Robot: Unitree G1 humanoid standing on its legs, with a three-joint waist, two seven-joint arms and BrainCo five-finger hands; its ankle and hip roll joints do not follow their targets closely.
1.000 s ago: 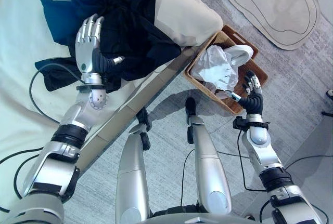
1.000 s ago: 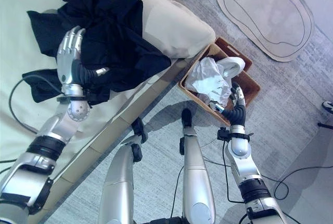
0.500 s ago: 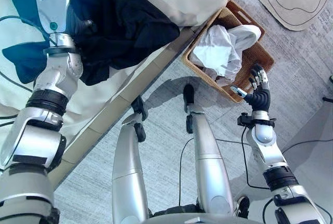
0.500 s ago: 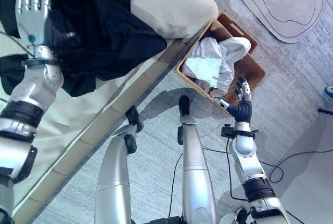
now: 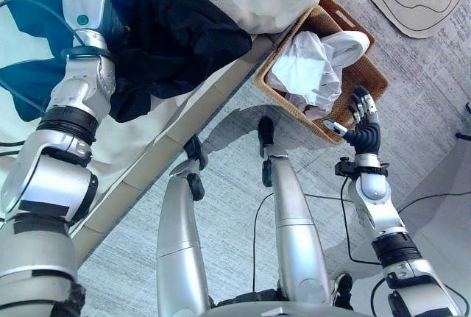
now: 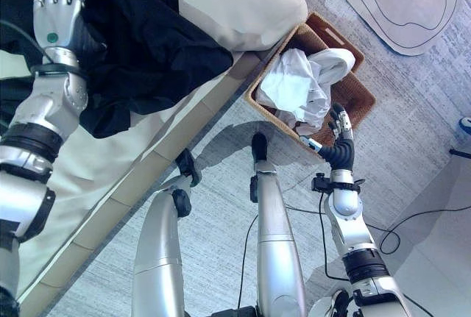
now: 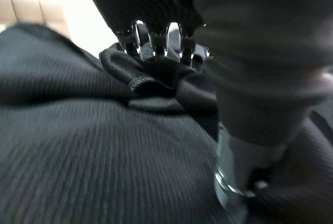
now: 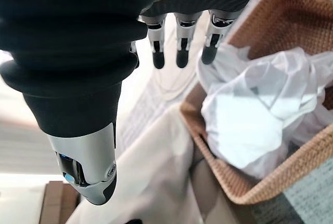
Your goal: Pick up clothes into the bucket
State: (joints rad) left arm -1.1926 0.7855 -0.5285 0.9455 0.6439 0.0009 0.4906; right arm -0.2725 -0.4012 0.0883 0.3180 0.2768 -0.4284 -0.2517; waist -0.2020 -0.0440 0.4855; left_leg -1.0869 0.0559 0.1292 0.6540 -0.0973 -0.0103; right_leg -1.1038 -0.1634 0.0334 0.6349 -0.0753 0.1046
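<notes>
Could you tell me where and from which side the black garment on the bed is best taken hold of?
Probably at a raised fold near the middle of the black garment, coming down from above. It lies crumpled on the bed, so ridges stand up to pinch. The left hand already rests on it, with a fold bunched at its fingers.

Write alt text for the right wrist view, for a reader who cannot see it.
The robot's right hand, fingers straight and holding nothing, hangs near a woven basket on the floor. Crumpled white clothing fills the basket, beside the corner of the beige bed.
</notes>
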